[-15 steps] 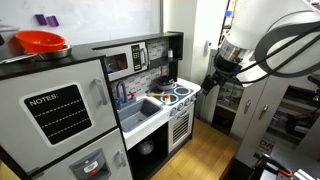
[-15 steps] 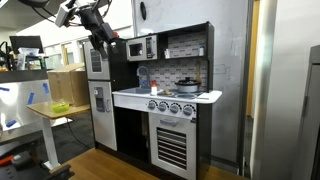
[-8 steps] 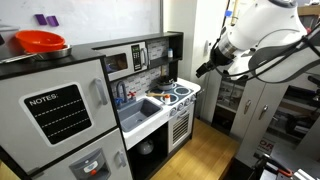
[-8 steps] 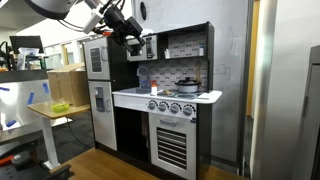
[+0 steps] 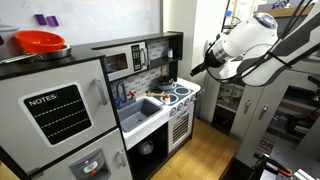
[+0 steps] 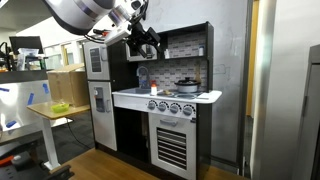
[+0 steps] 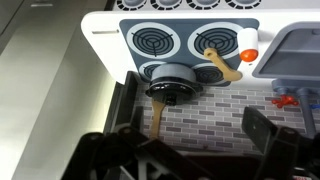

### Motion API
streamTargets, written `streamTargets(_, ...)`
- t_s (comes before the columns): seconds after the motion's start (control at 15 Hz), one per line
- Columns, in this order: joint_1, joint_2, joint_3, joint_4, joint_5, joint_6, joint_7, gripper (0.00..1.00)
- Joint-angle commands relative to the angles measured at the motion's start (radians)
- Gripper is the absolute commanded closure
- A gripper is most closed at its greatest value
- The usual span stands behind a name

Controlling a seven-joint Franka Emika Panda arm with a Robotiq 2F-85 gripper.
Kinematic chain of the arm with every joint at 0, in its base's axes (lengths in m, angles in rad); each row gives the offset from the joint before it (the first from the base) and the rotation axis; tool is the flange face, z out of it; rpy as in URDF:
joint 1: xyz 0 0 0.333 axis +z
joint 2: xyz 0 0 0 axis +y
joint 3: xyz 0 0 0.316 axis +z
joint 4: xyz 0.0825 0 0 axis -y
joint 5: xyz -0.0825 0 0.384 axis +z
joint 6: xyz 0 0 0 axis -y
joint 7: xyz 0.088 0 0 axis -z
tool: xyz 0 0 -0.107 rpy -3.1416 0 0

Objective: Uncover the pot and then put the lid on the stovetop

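Observation:
The small silvery-grey pot [image 7: 172, 82] stands on a burner of the white stovetop [image 7: 104, 34], close to the brick backsplash, with its dark lid [image 7: 173, 72] on. A tan utensil stands behind the pot, against the backsplash. The pot also shows in both exterior views [image 6: 187, 86] [image 5: 163, 92] on the stovetop [image 6: 202, 96] [image 5: 184, 96]. My gripper [image 7: 192, 150] is open and empty, high above the pot. It hangs in the air beside the toy kitchen's upper shelf in both exterior views [image 6: 150, 45] [image 5: 199, 69].
A wooden spoon [image 7: 222, 65] and an orange piece [image 7: 248, 56] lie on the stovetop. The grey sink [image 7: 300, 50] [image 5: 140, 108] adjoins it. A microwave [image 6: 140, 47] and shelf sit above the counter. A red-orange bowl [image 5: 40, 42] rests on the toy fridge.
The arm has swung toward the toy kitchen, bringing the gripper to above the stove area. The pot and lid have not moved.

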Motion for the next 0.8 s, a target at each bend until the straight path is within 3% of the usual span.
streamTargets(0.0, 0.0, 0.0, 0.003, 0.002, 0.0, 0.0, 0.0, 0.0)
streamTargets(0.47, -0.001, -0.003, 0.007, 0.003, 0.0, 0.0, 0.0, 0.0)
streamTargets(0.73, -0.011, 0.133, -0.011, 0.069, -0.034, 0.076, -0.068, 0.0)
